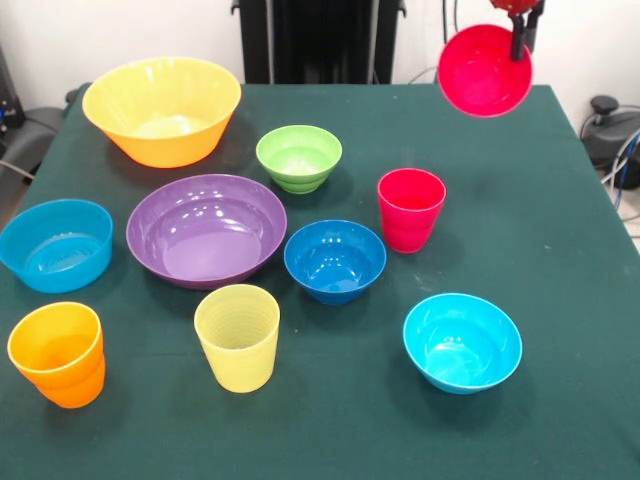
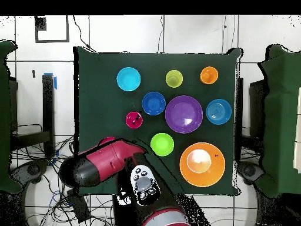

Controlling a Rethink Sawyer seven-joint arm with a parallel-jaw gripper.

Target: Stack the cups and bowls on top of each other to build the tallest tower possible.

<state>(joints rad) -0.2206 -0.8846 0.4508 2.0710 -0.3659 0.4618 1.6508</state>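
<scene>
My gripper [image 1: 519, 38] is at the top right, shut on the rim of the red bowl [image 1: 484, 70]. It holds the bowl tilted in the air above the table's far right corner. In the overhead view my arm [image 2: 106, 163] covers the gripper and most of that bowl. The red cup [image 1: 411, 209] [image 2: 134, 119] stands alone and upright, below and left of the held bowl. The pale yellow ribbed cup [image 1: 238, 336] and the orange cup [image 1: 58, 353] stand near the front. No tower shows; each piece stands by itself.
On the green cloth [image 1: 560, 250] stand the large yellow-orange bowl [image 1: 162, 109], the lime green bowl [image 1: 299, 157], the purple bowl [image 1: 207, 229], the dark blue bowl [image 1: 335, 260], the cyan bowl [image 1: 462, 341] and the straight-sided light blue bowl [image 1: 55, 244].
</scene>
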